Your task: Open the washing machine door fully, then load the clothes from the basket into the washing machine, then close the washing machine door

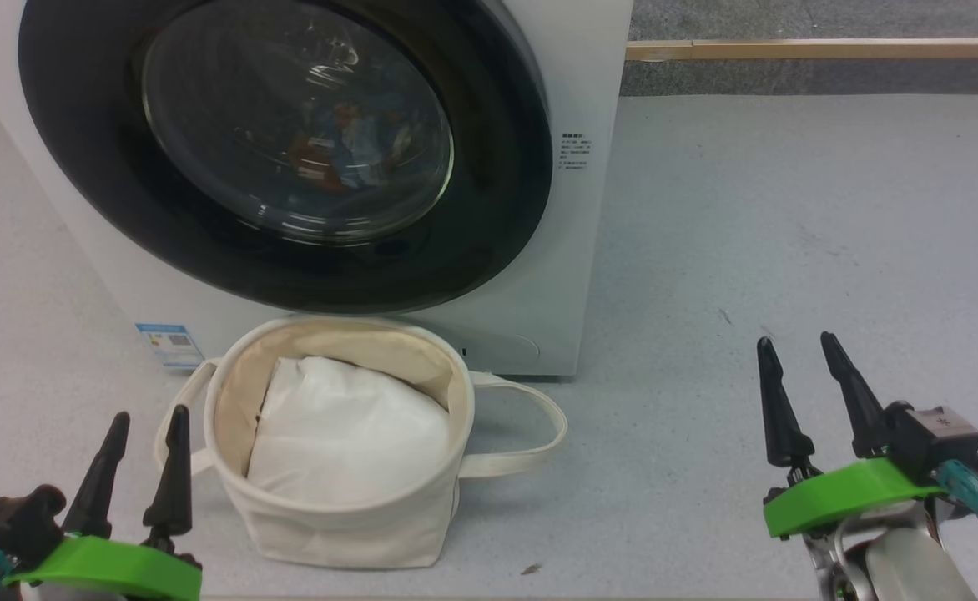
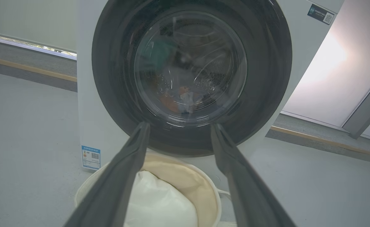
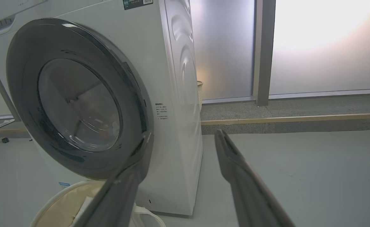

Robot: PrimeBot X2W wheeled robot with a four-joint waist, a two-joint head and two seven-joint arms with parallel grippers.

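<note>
head view, basket (image 1: 347, 517) just beside left pincer (image 1: 150, 412)

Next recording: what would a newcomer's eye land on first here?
The washing machine door, a glossy black ring around bulging glass, dominates the head view's upper left, shut, with colourful clothes dimly visible behind it. Below it the cream basket holds a white pad, with the open left gripper and right gripper low at either side.
</note>
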